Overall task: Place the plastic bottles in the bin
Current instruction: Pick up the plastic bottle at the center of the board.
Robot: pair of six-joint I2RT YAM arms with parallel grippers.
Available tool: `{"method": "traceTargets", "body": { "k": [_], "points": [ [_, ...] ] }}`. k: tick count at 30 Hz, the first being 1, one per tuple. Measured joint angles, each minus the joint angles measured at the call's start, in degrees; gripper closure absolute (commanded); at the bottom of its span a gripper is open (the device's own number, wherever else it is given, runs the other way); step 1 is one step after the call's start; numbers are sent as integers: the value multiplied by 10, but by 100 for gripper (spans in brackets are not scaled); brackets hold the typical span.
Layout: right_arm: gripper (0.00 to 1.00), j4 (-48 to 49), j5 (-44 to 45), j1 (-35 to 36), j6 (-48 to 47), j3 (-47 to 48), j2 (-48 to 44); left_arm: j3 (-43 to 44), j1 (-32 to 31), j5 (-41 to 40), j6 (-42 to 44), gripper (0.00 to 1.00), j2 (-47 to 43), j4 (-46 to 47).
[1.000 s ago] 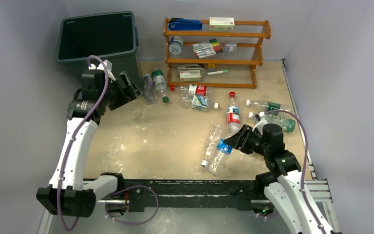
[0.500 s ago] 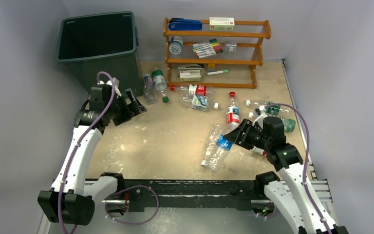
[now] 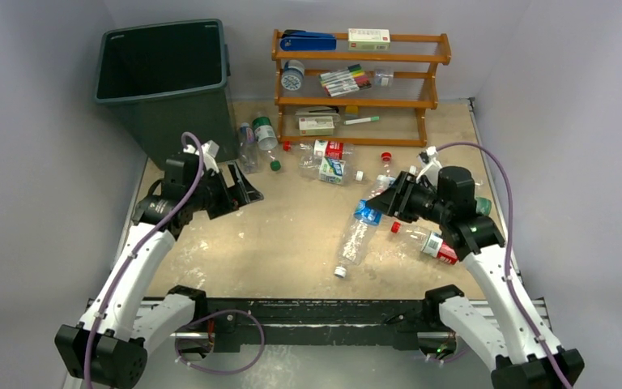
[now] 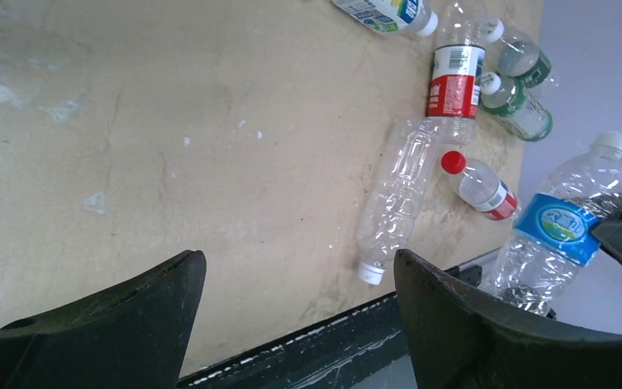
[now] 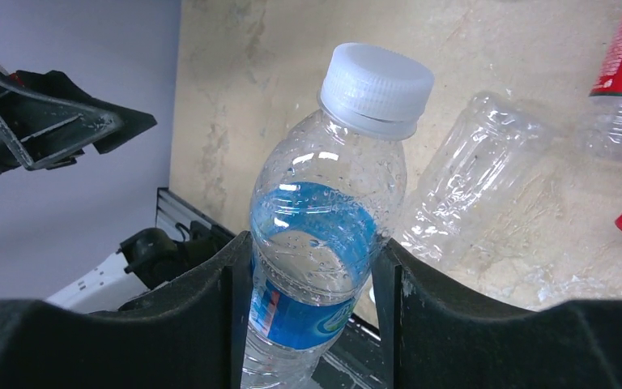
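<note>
While the left arm stretches forward in the top view, the left gripper [image 3: 241, 188] hangs with jaws wide apart just right of the bin [image 3: 186, 113], whose inside is dark. Well right of the bin, the right gripper [image 3: 379, 209] clamps a blue-label bottle [image 3: 364, 215]. Other plastic bottles [image 3: 330, 149] lie scattered right of the bin.

Left wrist: spread fingers [image 4: 129, 324] frame mostly bare tabletop, a clear bottle [image 4: 401, 194] lying flat beyond the right fingertip.

Right wrist: fingers [image 5: 194, 324] squeeze the blue-label bottle's [image 5: 324, 235] body.

Pale grey walls [image 3: 40, 203] w/ scuffed tan tabletop [image 3: 291, 235], orange wooden rack [image 3: 405, 57] at back.
</note>
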Motion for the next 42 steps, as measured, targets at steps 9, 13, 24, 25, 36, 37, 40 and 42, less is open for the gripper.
{"method": "traceTargets", "body": {
  "k": [9,13,24,25,36,37,40,42],
  "points": [
    [47,10,-28,0,-48,42,98,-33,-53,13,-74,13,-73,42],
    [48,9,-41,0,-70,93,137,-17,-100,1,-96,13,-67,50],
    [48,14,-97,0,-85,145,183,26,-343,-128,-134,12,-20,108],
    [48,14,-105,0,-83,145,186,38,-369,-144,-134,12,-10,113],
    [47,25,-155,1,-81,154,195,98,-474,-259,-130,12,64,137],
    [47,26,-157,1,-81,155,196,100,-482,-267,-127,12,73,136],
    [47,36,-168,4,-75,156,196,101,-502,-285,-120,12,94,136],
    [47,50,-177,5,-68,151,194,101,-513,-295,-118,12,104,138]
  ]
}}
